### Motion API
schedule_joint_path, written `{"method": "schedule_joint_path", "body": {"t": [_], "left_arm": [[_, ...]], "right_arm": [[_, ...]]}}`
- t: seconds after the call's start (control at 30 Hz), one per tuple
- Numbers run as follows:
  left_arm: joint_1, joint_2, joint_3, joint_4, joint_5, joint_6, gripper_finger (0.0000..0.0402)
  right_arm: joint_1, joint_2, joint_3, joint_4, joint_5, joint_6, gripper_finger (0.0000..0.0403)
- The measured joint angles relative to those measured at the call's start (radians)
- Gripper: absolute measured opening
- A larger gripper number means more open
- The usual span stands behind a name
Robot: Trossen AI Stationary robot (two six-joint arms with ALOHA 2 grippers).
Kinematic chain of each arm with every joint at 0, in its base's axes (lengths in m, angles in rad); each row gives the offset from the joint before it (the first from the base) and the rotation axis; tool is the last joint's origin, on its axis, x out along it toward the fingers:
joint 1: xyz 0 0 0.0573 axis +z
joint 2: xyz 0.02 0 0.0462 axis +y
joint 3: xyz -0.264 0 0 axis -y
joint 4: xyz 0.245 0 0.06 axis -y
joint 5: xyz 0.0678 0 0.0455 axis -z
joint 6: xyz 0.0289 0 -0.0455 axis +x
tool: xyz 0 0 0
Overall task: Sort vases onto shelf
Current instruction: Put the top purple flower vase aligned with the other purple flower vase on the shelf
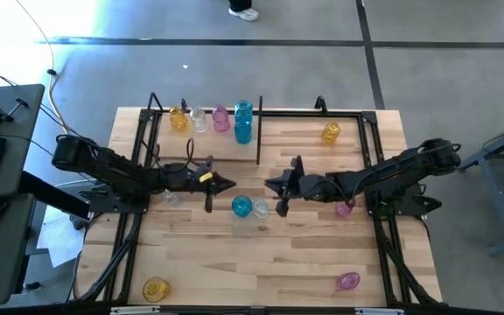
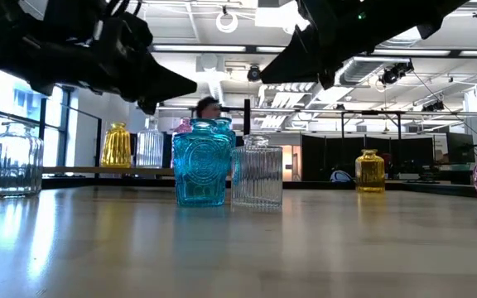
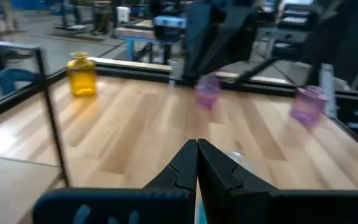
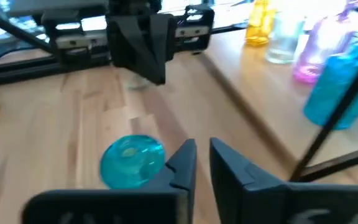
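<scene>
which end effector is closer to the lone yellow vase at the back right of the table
Right. The right end effector sits mid-table, diagonally in front of the yellow vase; the left end effector is farther off, beyond the divider rod.

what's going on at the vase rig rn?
Mid-sort. Five vases stand on the shelf at the left, one yellow vase on the table at the right. Both arms hover mid-table, holding nothing: left gripper shut, right gripper slightly parted near the teal vase. Other vases are scattered on the table.
</scene>
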Motion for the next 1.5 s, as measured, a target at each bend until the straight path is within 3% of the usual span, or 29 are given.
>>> {"method": "schedule_joint_path", "body": {"t": [0.33,0.5,0.63,0.73,1.0,1.27,1.5], "left_arm": [[-0.071,-0.038,-0.025,0.000,-0.009,0.022,0.0000],[-0.071,-0.037,-0.025,0.001,-0.021,0.022,0.0000],[-0.071,-0.037,-0.030,0.003,-0.022,0.039,0.0000],[-0.071,-0.037,-0.052,0.008,-0.038,0.038,0.0000],[-0.069,-0.037,-0.143,0.164,-0.046,0.018,0.0000],[-0.069,-0.041,-0.145,0.170,-0.045,0.020,0.0000],[-0.034,-0.042,-0.145,0.163,0.006,0.055,0.0000]], "right_arm": [[0.077,0.172,0.012,0.220,-0.074,-0.031,0.0169],[0.083,0.266,0.100,0.228,-0.078,-0.045,0.0238],[0.060,0.319,0.185,0.152,-0.078,-0.045,0.0271],[0.038,0.337,0.229,0.067,-0.078,-0.044,0.0278],[0.009,0.353,0.254,0.047,-0.132,-0.058,0.0280],[0.006,0.332,0.331,-0.088,-0.141,-0.160,0.0279],[-0.009,0.293,0.404,-0.309,-0.141,-0.153,0.0236]]}}
